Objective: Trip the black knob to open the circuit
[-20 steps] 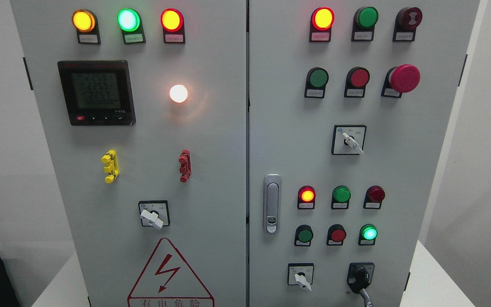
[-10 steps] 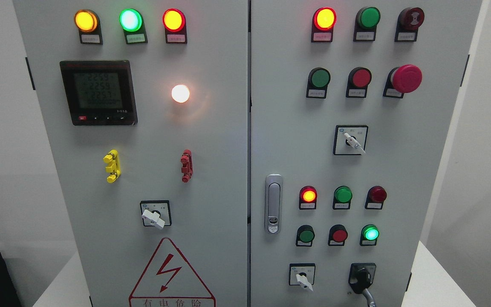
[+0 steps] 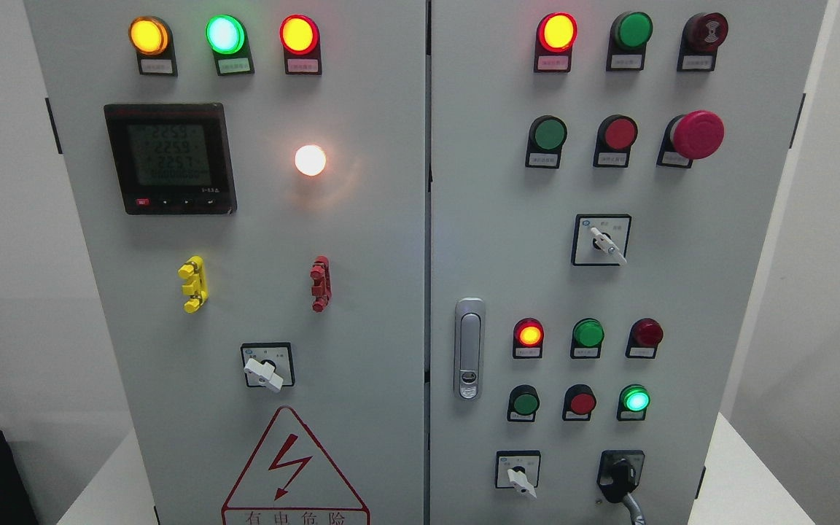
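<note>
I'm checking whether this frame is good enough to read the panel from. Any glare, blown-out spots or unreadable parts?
Head view: sharp and evenly lit overall. The white lamp is blown out, casting a warm halo on the door. The lit lamps along the top bloom a little. The meter digits are dim and hard to read, and the small labels are too fine to read. The black knob is clear near the bottom edge.

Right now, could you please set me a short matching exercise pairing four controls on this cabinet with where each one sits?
Things:
1. black knob
2. digital meter
3. red mushroom button
4. silver door handle

Places:
A. upper left of left door
B. left edge of right door
C. bottom right of right door
D. upper right of right door

Pairs: 1-C, 2-A, 3-D, 4-B
</note>
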`<state>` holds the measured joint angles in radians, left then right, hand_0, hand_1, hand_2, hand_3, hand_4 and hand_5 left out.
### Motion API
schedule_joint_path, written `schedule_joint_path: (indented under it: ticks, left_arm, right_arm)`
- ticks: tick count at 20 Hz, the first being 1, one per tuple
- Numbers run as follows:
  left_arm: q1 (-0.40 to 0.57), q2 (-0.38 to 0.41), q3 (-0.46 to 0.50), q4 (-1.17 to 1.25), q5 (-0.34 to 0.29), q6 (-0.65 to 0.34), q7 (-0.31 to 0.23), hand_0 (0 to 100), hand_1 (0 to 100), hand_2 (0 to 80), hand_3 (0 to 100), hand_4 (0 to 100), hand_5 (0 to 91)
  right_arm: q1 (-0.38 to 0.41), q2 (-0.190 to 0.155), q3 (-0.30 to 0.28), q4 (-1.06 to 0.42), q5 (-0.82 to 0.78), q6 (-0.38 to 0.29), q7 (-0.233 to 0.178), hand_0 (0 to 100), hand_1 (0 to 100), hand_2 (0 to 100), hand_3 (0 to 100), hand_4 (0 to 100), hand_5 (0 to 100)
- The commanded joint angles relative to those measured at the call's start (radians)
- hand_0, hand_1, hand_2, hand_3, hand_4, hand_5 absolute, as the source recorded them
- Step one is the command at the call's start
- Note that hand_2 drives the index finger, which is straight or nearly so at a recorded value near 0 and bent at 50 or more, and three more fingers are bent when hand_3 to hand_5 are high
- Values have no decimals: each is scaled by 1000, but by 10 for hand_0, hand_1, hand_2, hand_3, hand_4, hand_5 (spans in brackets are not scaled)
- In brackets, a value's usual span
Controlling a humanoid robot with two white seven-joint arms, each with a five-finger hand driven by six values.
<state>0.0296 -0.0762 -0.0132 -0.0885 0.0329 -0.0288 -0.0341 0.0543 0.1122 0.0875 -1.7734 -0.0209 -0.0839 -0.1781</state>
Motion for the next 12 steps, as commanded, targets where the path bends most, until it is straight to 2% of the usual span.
schedule_joint_path:
  ticks: [1,12]
  left_arm:
    - [0,0,1,1,2,1,0,120,389,0,0,0,0]
    - [0,0,1,1,2,1,0,120,389,0,0,0,0]
  right_arm:
    - [-11,-2,-3,-24,-1,-25,20,716,846,0,1000,940,878]
    - [-2,-3,-28,-14,-4,-30,22,724,853,0,1000,941,877]
